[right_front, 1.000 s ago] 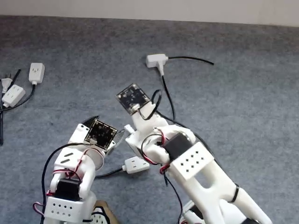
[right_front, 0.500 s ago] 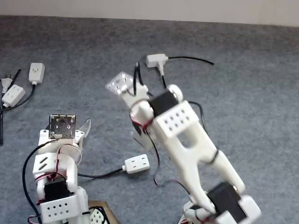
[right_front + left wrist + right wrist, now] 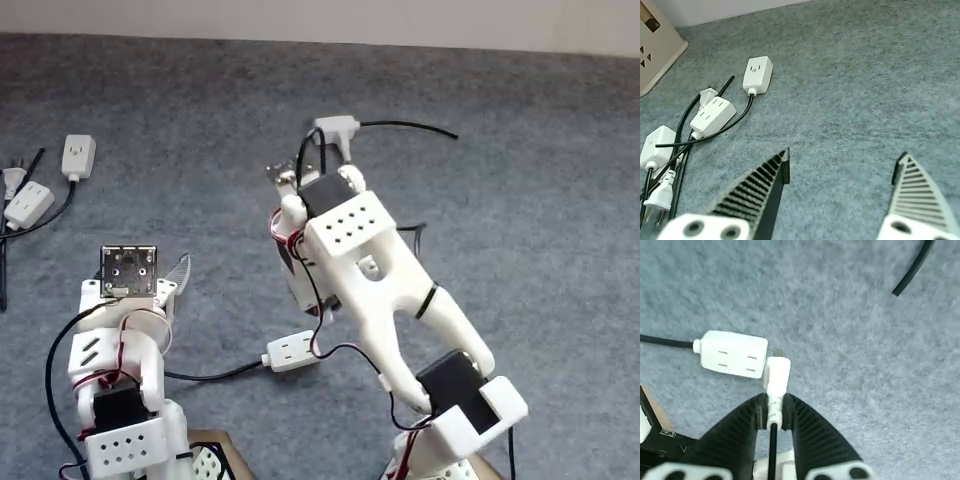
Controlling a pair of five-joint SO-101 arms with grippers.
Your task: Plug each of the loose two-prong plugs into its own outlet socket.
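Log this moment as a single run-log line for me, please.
right gripper: shut on plug | plug: near outlet socket, not inserted | left gripper: open, over carpet

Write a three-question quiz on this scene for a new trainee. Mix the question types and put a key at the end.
1. True or false: the left gripper has its fingers shut.
2. Multiple choice: what does the right gripper hold?
A. a plug
B. a bare cord end
C. nothing
3. Short answer: in the right wrist view, are the slots of the socket beside the plug filled or empty?

Key
1. False: the fingers are open, with nothing between them.
2. A
3. Empty: the plug is not yet in.
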